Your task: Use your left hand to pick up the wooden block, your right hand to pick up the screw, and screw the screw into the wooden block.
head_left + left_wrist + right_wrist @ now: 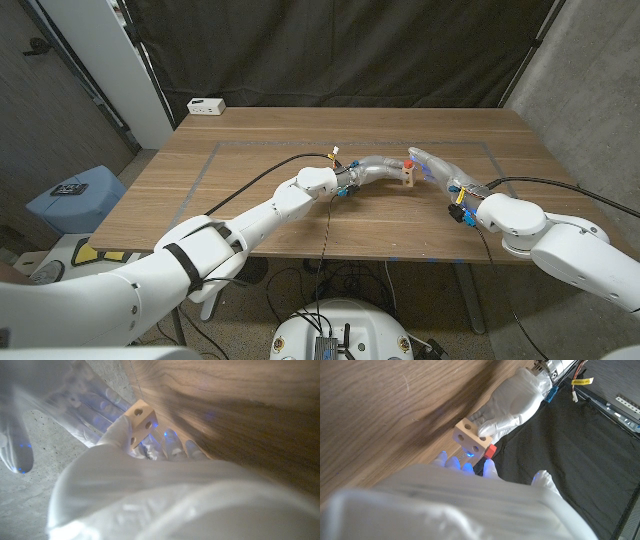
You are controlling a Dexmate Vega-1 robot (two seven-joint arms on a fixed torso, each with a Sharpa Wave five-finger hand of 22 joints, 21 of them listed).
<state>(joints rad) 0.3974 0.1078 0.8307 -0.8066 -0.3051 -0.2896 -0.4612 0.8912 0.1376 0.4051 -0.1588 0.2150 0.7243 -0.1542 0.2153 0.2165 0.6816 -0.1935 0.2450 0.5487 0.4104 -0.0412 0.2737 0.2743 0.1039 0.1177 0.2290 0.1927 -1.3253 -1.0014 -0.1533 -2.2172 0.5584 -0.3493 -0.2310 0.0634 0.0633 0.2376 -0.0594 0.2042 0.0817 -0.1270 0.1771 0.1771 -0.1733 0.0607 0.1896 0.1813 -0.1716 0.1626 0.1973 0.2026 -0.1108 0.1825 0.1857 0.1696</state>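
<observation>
- Holding the wooden block [408, 177] off the wooden table [250, 200], the left hand [372, 171] has its fingers closed around the block's near side; the right wrist view shows the same left hand [512, 405] wrapped over one face of the block [471, 439].
- Block faces with round holes are seen in the left wrist view [141, 423] and in the right wrist view; the block sits at the tips of the left hand [125, 435], tilted.
- Right hand [437, 170] is raised just beside the block, directly opposite the left hand, with the block between the two hands.
- Screw [490, 451], with a red head, is seen on the top end of the block, at the fingertips [489, 467] of the right hand [470, 490]; the red head [408, 163] also shows just above the block in the head view.
- Right-hand fingers are gathered close at the screw; the hand is open, so it does not have hold of the screw.
- Screw and block are touching; how deep the screw sits cannot be told.
</observation>
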